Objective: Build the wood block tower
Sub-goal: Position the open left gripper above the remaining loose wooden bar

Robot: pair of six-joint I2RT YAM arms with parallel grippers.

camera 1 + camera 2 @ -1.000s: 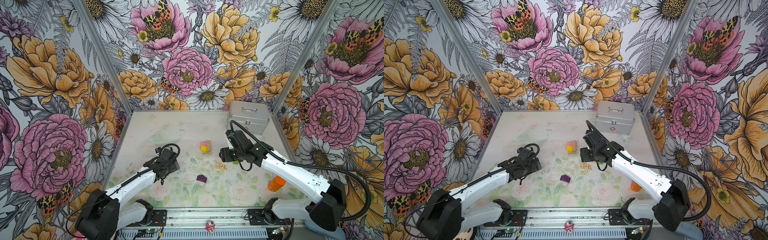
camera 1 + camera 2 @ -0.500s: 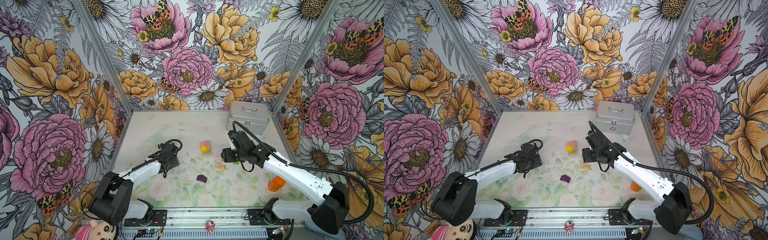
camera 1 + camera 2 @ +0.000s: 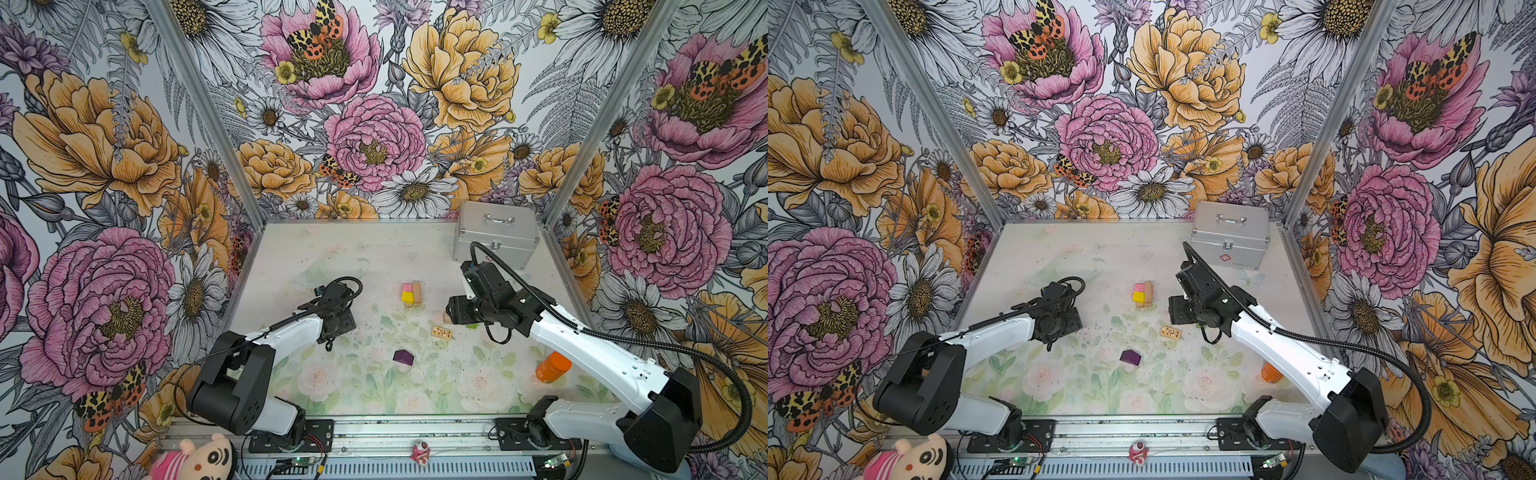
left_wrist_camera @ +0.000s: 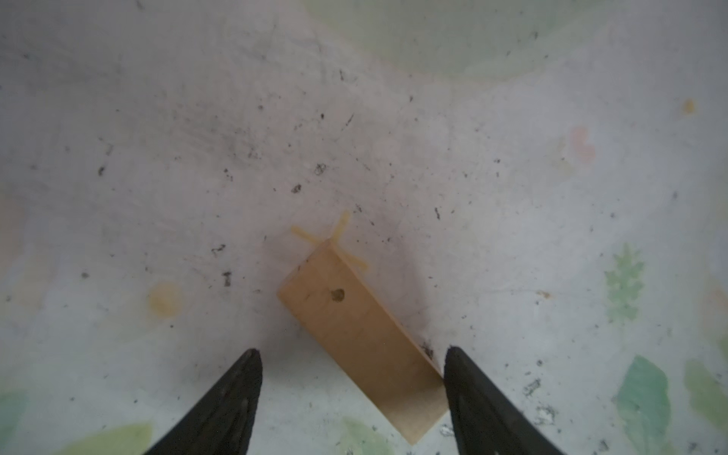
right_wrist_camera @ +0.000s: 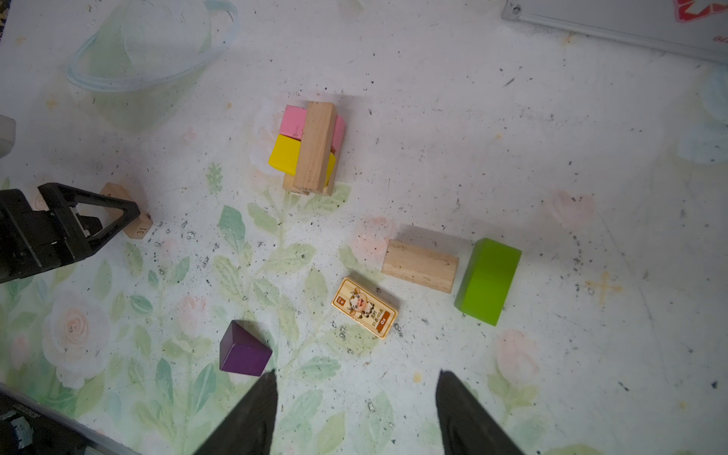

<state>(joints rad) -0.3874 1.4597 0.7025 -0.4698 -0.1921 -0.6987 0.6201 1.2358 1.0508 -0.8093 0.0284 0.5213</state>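
Observation:
The tower (image 3: pixel 411 293) (image 5: pixel 311 147) is a low stack mid-table: pink and yellow blocks on tan wood, a tan plank across the top. Loose wood blocks lie nearer the front: a purple house-shaped one (image 3: pixel 403 357) (image 5: pixel 244 350), a picture-printed tile (image 3: pixel 441 332) (image 5: pixel 364 307), a tan plank (image 5: pixel 419 266) and a lime-green block (image 5: pixel 488 279). My left gripper (image 4: pixel 351 352) (image 3: pixel 338 322) is low over another tan block (image 4: pixel 354 331); one finger touches it, the opposite finger stands off, jaws open. My right gripper (image 5: pixel 356 374) (image 3: pixel 455 311) hovers open and empty above the loose blocks.
A silver metal case (image 3: pixel 496 235) stands at the back right. An orange bottle (image 3: pixel 552 368) lies front right beside my right arm. A plush toy (image 3: pixel 195 459) and a small pink figure (image 3: pixel 420 452) sit on the front rail.
My left arm has shifted and its jaws are still open around the tan block. The right arm has barely shifted.

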